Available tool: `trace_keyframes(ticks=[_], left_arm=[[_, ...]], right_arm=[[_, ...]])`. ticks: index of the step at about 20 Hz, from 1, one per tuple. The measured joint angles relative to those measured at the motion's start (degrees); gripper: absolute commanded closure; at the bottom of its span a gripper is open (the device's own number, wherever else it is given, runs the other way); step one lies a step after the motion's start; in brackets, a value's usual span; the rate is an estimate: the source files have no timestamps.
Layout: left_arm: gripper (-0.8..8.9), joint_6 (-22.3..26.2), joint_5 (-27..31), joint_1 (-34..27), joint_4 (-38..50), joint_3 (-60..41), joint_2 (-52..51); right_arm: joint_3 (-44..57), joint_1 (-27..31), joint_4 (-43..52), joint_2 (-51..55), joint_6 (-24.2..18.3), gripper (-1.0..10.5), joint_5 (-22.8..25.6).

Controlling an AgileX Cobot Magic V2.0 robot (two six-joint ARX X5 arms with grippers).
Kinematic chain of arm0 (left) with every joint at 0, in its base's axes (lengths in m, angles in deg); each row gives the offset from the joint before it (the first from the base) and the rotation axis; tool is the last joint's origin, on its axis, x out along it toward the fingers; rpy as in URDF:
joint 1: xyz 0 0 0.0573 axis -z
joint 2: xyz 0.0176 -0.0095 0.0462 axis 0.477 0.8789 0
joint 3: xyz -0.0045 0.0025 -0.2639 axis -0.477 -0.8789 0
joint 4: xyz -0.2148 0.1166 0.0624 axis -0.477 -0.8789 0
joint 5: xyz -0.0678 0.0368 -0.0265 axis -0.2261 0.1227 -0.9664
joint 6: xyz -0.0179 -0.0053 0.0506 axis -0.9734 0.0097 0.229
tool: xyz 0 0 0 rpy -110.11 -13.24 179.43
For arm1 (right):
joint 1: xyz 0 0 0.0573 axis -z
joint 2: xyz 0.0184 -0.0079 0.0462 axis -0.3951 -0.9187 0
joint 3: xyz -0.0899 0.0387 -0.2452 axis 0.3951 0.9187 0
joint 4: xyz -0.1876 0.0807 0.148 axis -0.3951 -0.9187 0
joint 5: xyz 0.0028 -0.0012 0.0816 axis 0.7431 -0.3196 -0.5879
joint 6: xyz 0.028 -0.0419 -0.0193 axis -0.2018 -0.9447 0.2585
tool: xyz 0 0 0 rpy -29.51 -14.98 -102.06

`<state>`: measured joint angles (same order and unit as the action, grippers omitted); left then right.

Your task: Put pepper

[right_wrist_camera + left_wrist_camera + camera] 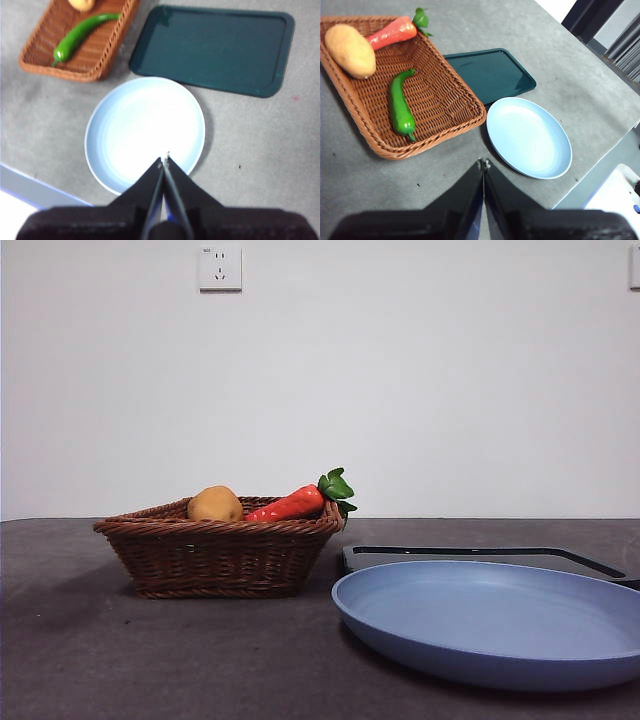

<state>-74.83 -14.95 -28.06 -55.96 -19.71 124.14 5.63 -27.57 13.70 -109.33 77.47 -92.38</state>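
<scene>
The long green pepper lies on the floor of the brown wicker basket, beside a tan potato and a red vegetable with a green top. The right wrist view shows the pepper too. In the front view the basket wall hides it. My left gripper is shut, high above the bare table beside the basket. My right gripper is shut, high over the near part of the light blue plate. Neither arm shows in the front view.
A dark green tray lies flat behind the blue plate, next to the basket. The table's edge runs close past the plate, with a white object beyond it. A wall socket sits on the white wall.
</scene>
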Motion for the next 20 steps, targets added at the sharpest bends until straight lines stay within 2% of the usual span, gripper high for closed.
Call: trace_keyframes(ticks=[1,3,4,5,6,7,13,20], left_arm=[[7.95,0.2,0.0,0.0,0.0,0.1,0.0],[6.53,0.4,-0.1,0.0,0.0,0.1,0.0],[5.35,0.4,-0.1,0.0,0.0,0.1,0.0],[4.85,0.4,-0.1,0.0,0.0,0.1,0.0],[4.74,0.4,-0.1,0.0,0.0,0.1,0.0],[4.74,0.4,-0.1,0.0,0.1,0.1,0.0],[4.74,0.4,-0.1,0.0,0.1,0.1,0.0],[4.75,0.4,-0.1,0.0,0.1,0.1,0.0]], right_arm=[[0.0,0.0,0.0,-0.1,-0.3,9.3,0.0],[0.0,0.0,0.0,-0.5,-0.8,9.0,0.0],[0.0,0.0,0.0,-0.7,-0.9,8.4,0.0],[0.0,0.0,0.0,-0.7,-0.9,7.6,0.0],[0.0,0.0,0.0,-0.9,-0.8,6.6,0.0],[0.0,0.0,0.0,-1.2,-0.5,6.2,0.0],[0.0,0.0,0.8,-7.4,0.3,6.2,0.0],[0.0,-0.7,8.5,-25.4,0.5,6.2,0.0]])
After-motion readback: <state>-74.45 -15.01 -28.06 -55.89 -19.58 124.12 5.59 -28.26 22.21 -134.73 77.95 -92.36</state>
